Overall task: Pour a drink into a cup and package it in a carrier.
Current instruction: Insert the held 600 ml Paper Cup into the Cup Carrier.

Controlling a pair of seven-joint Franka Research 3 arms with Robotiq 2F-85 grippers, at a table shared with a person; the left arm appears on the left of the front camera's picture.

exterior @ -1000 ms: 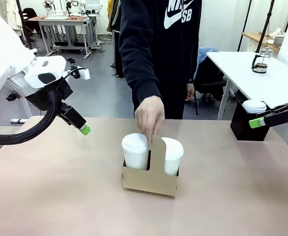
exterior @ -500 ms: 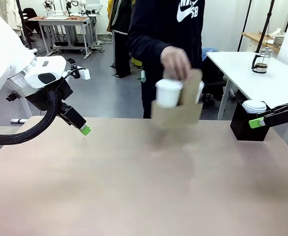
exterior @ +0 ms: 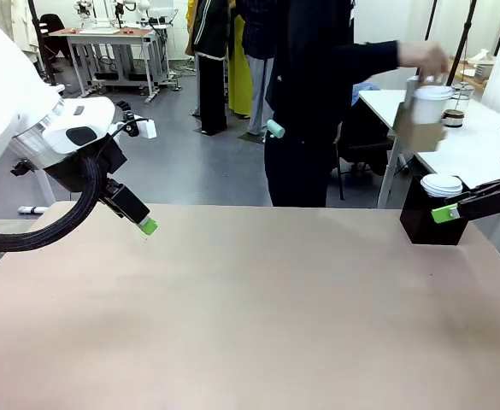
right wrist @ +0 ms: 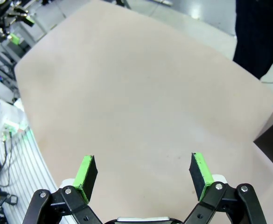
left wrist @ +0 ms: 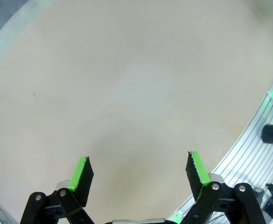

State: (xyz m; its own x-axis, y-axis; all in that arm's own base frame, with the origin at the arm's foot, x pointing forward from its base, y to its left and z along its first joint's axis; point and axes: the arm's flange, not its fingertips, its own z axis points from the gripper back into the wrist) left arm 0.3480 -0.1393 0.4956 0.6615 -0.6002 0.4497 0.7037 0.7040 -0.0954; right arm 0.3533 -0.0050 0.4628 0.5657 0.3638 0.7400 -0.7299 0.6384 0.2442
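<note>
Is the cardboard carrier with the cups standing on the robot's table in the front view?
No, a person's hand holds the carrier with a cup in the air, over the white table behind.

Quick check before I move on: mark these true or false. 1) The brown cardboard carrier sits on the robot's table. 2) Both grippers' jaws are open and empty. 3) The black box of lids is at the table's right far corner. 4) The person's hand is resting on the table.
1) False: the brown cardboard carrier with a white paper cup is held up by the person's hand over the white side table.
2) True: left gripper and right gripper have their jaws open, holding nothing.
3) True: the black square box stands there.
4) False: it is raised, gripping the carrier.
</note>
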